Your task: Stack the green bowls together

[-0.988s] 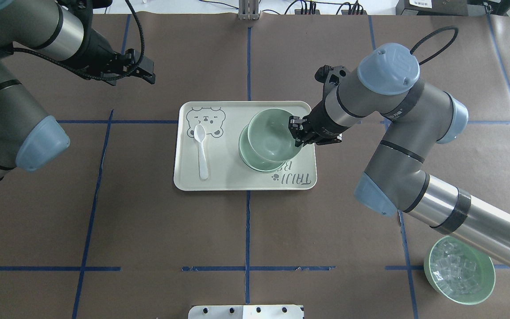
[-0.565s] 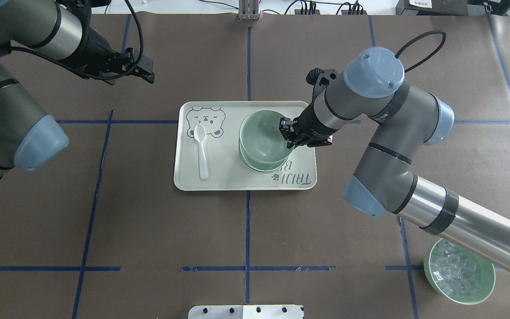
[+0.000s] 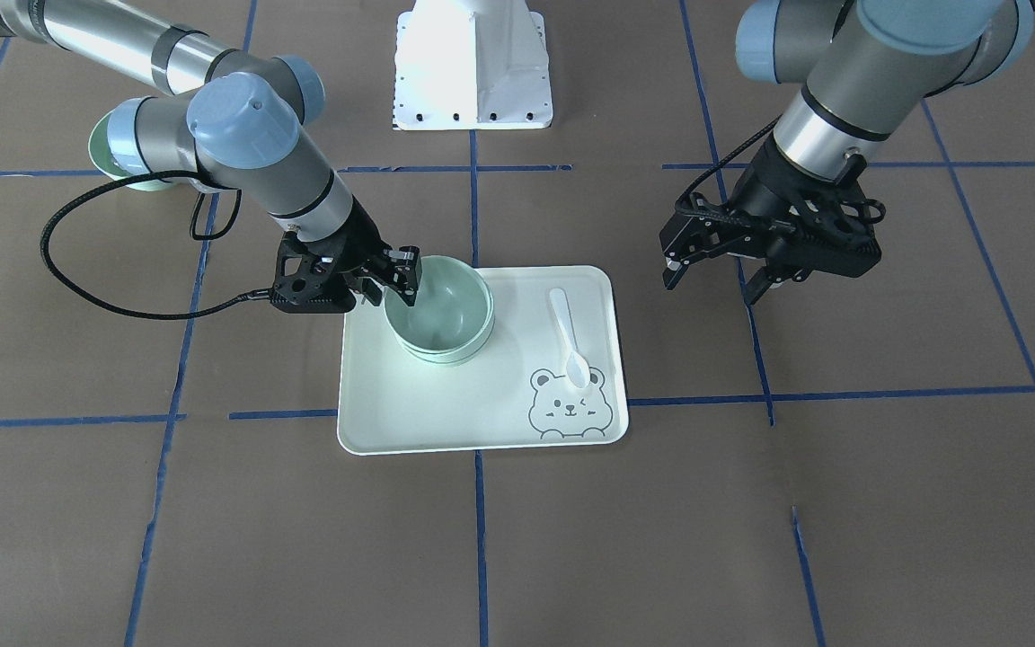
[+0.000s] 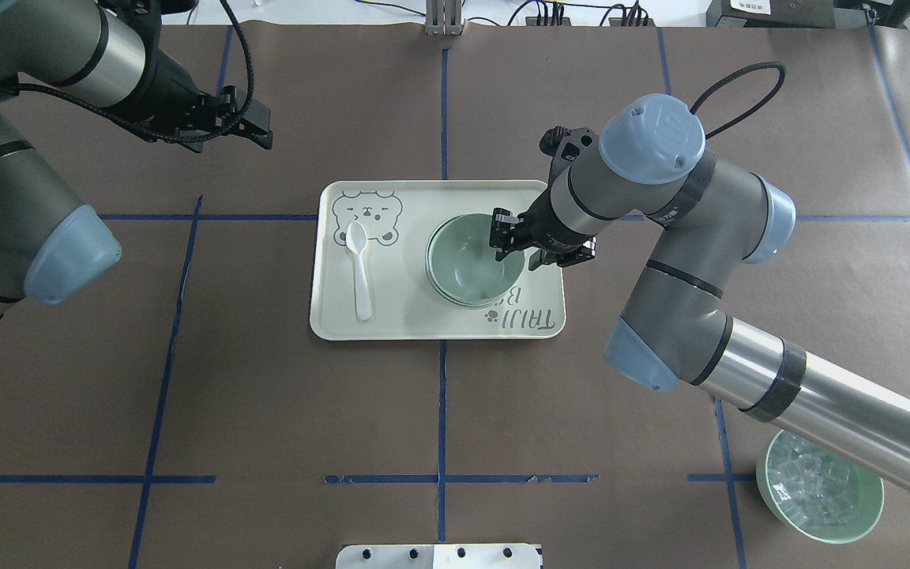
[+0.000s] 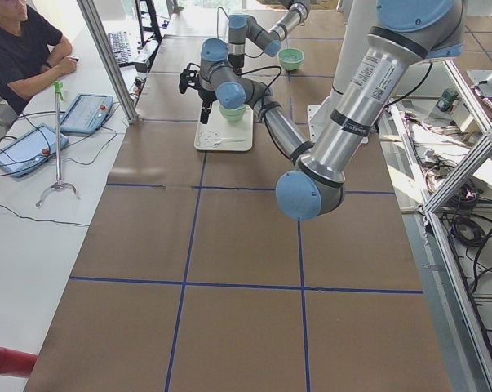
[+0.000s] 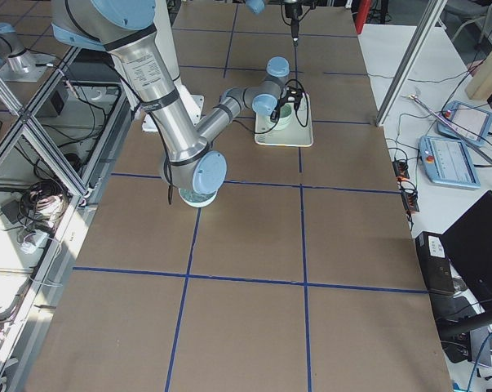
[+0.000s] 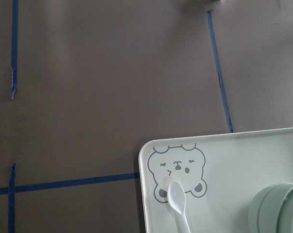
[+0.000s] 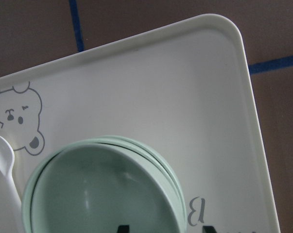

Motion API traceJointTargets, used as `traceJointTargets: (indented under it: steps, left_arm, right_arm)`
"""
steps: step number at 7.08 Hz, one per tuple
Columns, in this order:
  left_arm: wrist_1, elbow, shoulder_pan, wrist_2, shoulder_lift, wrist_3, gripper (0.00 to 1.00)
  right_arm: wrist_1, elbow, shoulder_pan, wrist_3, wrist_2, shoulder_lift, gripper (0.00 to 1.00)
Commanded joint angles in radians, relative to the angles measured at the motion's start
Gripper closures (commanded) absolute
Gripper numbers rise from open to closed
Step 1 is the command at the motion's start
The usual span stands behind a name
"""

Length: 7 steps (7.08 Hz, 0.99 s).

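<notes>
The right end effector (image 4: 517,251) is down at the right-hand rim of the top bowl (image 8: 97,194). One finger (image 3: 410,267) sits inside the bowl and the other outside, so they straddle the wall. They are opening to let go of the rim. That bowl is nested in the stack of green bowls (image 4: 467,265); the right wrist view shows layered rims just beneath it. The stack stands upright on the right half of the cream tray (image 4: 400,316) in the overhead view, partly covering the grey lettering printed there. On the tray's left half a white plastic spoon (image 4: 359,269) lies with its bowl end on the bear drawing (image 4: 366,215), well apart from the stack. The tray rests near the middle of the table (image 4: 265,395), which is covered in brown paper crossed by blue tape lines. The left end effector (image 3: 711,286) hangs above the table well to the side of the tray, fingers spread and holding nothing. A green bowl of clear cubes (image 4: 817,537) sits near the robot's base, partly under the right arm.
</notes>
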Motion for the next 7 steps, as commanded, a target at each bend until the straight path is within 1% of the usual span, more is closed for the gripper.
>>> traceJointTargets:
  steps: [1,2,3,4,5,6,7]
  left_arm:
    - [0.003,-0.002,-0.058,-0.001,0.043,0.122,0.0]
    - [0.003,-0.024,-0.099,-0.001,0.122,0.237,0.0]
    - [0.005,-0.042,-0.145,-0.013,0.21,0.399,0.0]
    - [0.003,-0.036,-0.217,-0.033,0.282,0.569,0.0]
    - [0.003,-0.007,-0.307,-0.033,0.334,0.764,0.0]
    - [0.006,0.048,-0.404,-0.052,0.362,0.915,0.0]
    - [0.007,0.135,-0.484,-0.105,0.375,1.063,0.0]
  right_arm:
    - [-0.002,0.017,0.097,-0.015,0.083,-0.038,0.0]
    - [-0.004,0.049,0.184,-0.055,0.125,-0.104,0.0]
    - [-0.005,0.068,0.27,-0.183,0.183,-0.18,0.0]
    - [-0.005,0.068,0.345,-0.322,0.216,-0.245,0.0]
    - [-0.007,0.065,0.408,-0.499,0.224,-0.32,0.0]
    - [-0.019,0.054,0.483,-0.686,0.244,-0.378,0.0]
    - [-0.125,0.056,0.558,-0.885,0.25,-0.397,0.0]
